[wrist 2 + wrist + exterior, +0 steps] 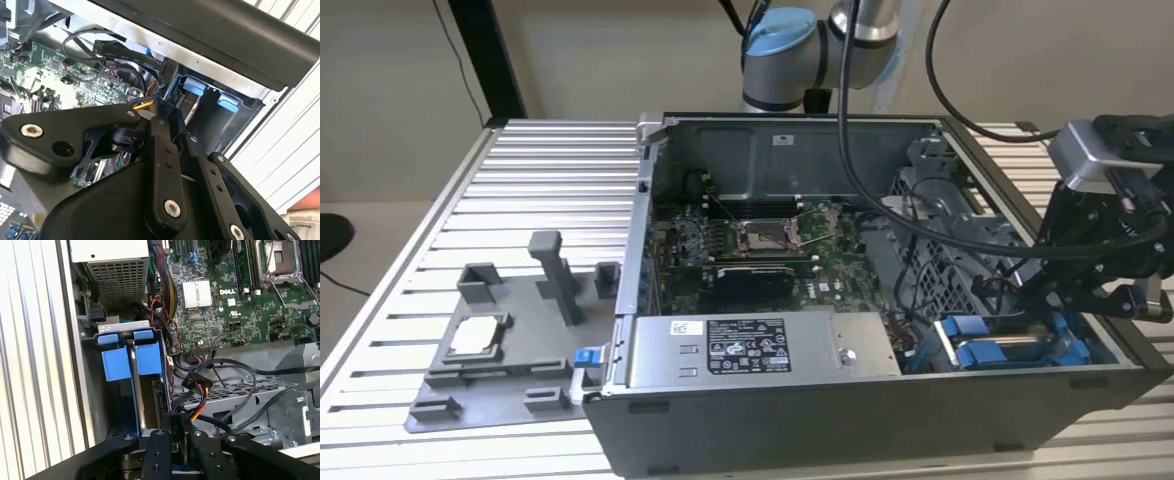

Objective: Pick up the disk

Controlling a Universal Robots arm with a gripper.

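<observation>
While disk (120, 365) sits in case (854, 430), pincer (175, 424) close

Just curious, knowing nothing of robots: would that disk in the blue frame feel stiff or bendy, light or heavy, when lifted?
Probably stiff and heavy for its size: the disk looks like metal in a hard blue frame. It stands on edge in a tight slot of the case, so it may stick unless pulled straight.
</observation>
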